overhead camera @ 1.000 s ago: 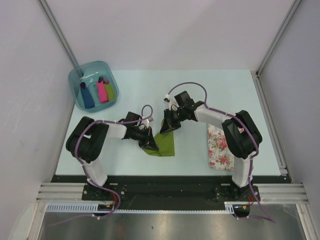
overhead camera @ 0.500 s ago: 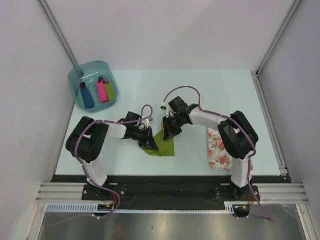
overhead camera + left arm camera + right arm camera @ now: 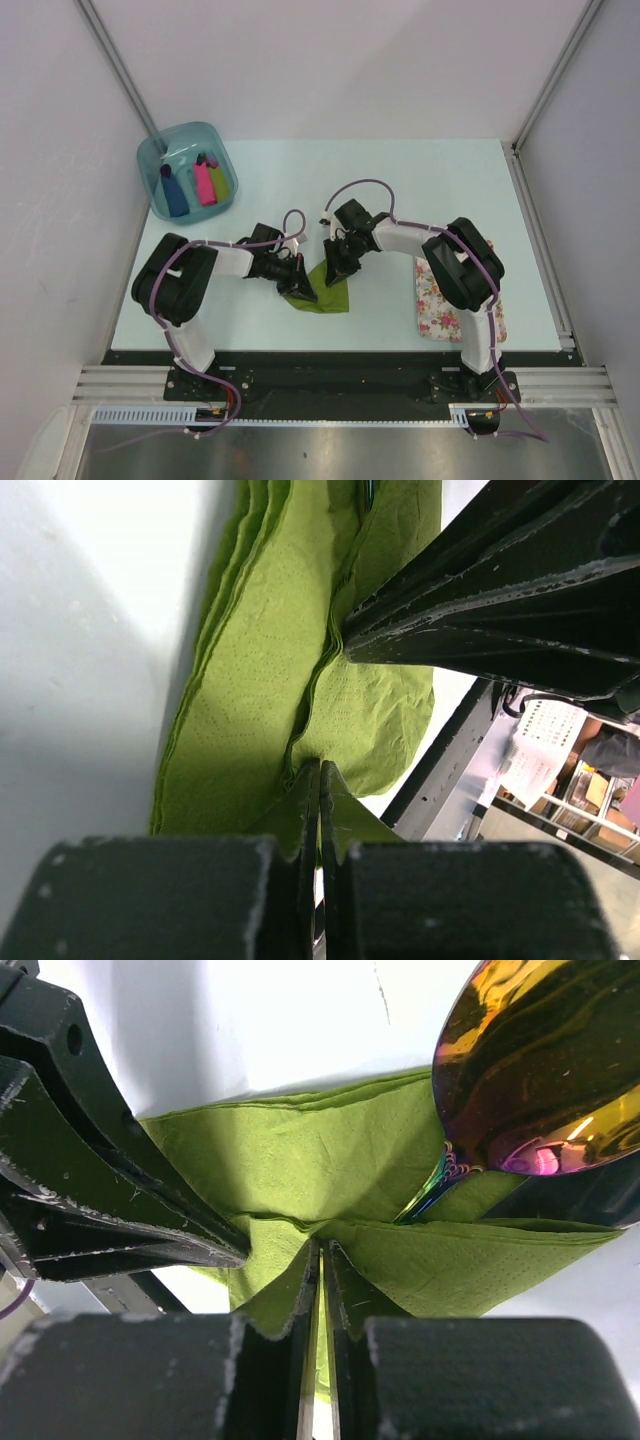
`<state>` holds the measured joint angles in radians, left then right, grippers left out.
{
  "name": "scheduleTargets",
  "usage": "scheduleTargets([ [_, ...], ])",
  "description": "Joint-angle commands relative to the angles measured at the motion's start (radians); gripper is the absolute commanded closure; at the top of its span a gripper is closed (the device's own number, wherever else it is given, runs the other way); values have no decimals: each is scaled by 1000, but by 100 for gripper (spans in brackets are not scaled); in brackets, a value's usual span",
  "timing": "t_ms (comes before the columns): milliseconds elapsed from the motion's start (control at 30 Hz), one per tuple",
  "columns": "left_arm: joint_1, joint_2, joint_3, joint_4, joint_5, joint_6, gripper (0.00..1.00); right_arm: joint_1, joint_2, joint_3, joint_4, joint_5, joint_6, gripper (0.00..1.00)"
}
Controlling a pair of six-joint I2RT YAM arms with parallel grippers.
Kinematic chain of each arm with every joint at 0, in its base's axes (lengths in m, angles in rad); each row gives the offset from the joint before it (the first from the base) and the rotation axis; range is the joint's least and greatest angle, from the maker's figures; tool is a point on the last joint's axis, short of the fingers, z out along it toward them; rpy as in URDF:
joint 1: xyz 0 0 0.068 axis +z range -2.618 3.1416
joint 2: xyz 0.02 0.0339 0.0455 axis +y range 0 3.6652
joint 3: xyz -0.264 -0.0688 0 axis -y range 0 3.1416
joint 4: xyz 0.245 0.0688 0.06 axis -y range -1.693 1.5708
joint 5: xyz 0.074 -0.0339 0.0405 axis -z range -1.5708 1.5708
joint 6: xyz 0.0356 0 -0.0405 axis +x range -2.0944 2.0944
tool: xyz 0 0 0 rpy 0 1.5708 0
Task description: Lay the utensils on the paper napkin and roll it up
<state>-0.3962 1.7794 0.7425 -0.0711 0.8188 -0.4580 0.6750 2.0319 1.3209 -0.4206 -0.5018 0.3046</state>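
The napkin (image 3: 327,288) lies crumpled near the table's (image 3: 420,180) front edge, about midway across, with bare surface open behind it; it is olive green and doubled into layers; the left gripper (image 3: 320,780) is closed, pinching one fold, and the right gripper (image 3: 322,1258) is closed on another fold just beside it; an iridescent spoon (image 3: 545,1070) pokes from the folds, its handle hidden; the right arm (image 3: 458,262) covers part of the floral mat (image 3: 432,318).

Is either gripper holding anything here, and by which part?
Both pinch the paper napkin: the left gripper a fold near its edge, the right gripper a raised fold beside the spoon.
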Motion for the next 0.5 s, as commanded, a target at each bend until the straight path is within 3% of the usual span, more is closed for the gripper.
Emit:
scheduleTargets([
  [0, 5, -23, -5, 2, -55, 47, 100, 11, -28, 34, 9, 51, -4, 91],
  [233, 14, -69, -11, 37, -38, 35, 96, 26, 31, 26, -40, 126, -53, 93],
  [367, 36, -179, -35, 157, 43, 7, 78, 26, 47, -3, -23, 131, -65, 94],
  [467, 2, -242, -22, 179, 95, 44, 73, 20, 59, -21, -6, 99, -62, 94],
])
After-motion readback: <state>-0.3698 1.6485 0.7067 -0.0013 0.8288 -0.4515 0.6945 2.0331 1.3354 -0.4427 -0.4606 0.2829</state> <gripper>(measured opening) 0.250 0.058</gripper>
